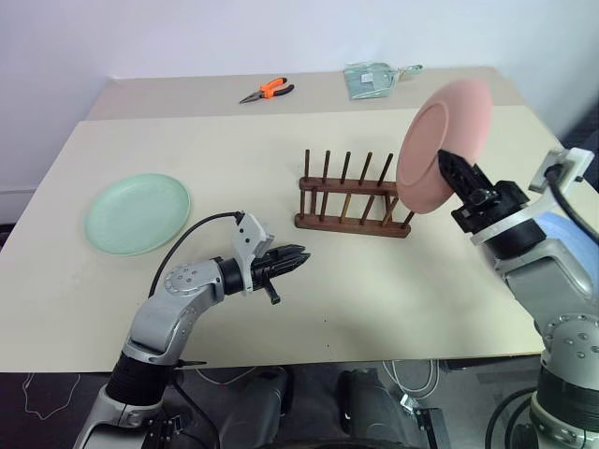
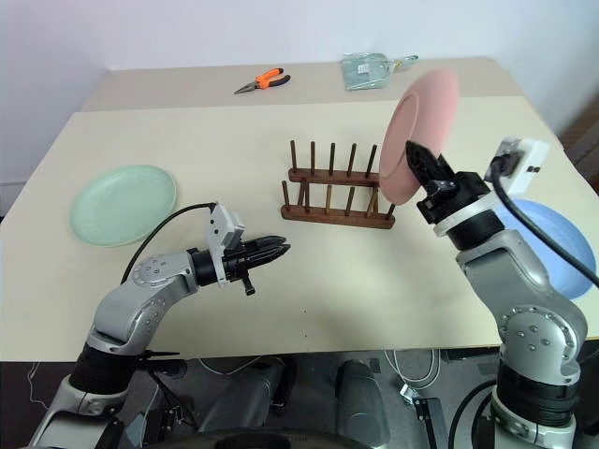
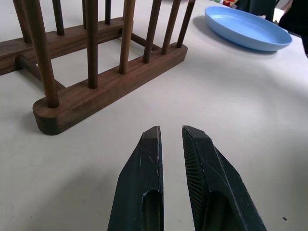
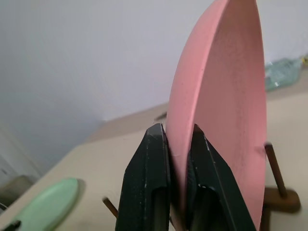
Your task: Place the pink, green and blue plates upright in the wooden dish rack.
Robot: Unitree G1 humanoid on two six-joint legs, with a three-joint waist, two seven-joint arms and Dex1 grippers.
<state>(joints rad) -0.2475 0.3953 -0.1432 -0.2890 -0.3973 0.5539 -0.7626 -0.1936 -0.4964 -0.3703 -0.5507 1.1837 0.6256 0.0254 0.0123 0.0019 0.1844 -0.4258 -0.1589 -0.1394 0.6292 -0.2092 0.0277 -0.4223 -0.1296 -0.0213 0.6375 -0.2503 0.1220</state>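
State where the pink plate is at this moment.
The pink plate is held upright off the table, its rim pinched between the right gripper's fingers, above the right end of the wooden dish rack in the head views.

My rack [image 1: 353, 194] stands mid-table [image 1: 281, 309], with one plate [image 1: 138, 213] flat near the left edge and another [image 2: 552, 245] flat by the right edge. Pliers [image 1: 267, 91] and a packet [image 1: 372, 79] lie at the far edge.
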